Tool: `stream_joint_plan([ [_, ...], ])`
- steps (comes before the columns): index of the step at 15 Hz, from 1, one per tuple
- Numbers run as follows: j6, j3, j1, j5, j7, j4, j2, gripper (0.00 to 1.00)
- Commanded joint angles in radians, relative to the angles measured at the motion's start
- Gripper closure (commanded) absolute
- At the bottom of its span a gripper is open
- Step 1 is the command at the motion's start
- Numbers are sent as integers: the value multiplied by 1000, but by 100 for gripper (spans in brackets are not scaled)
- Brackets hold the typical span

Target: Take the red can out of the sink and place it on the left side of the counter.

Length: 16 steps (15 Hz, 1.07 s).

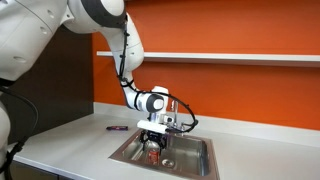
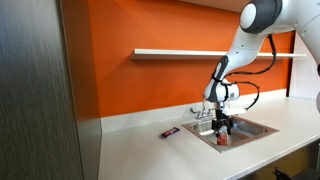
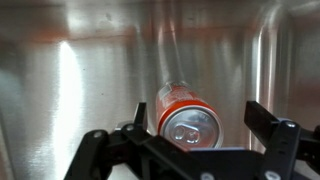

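The red can (image 3: pixel 185 112) stands in the sink (image 3: pixel 70 90), its silvery top facing the wrist camera. My gripper (image 3: pixel 198 122) is open with one finger on each side of the can; a gap shows between the can and the right-hand finger. In both exterior views the gripper (image 1: pixel 153 140) (image 2: pixel 222 130) reaches down into the sink (image 1: pixel 192 160) (image 2: pixel 255 128), with the can (image 1: pixel 153 152) (image 2: pixel 223 141) showing as a red patch just below the fingers. The light counter (image 1: pixel 70 145) (image 2: pixel 150 155) surrounds the sink.
A small flat purple object (image 1: pixel 117 128) (image 2: pixel 170 132) lies on the counter beside the sink. The chrome faucet (image 1: pixel 185 118) (image 2: pixel 203 112) stands behind the sink. A white shelf (image 1: pixel 230 57) (image 2: pixel 200 52) runs along the orange wall above.
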Motion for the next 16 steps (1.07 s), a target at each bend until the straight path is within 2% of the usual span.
stream_joint_plan([
  [1, -2, 17, -17, -15, 10, 2, -1, 0],
  [16, 44, 34, -39, 16, -5, -30, -1, 0],
])
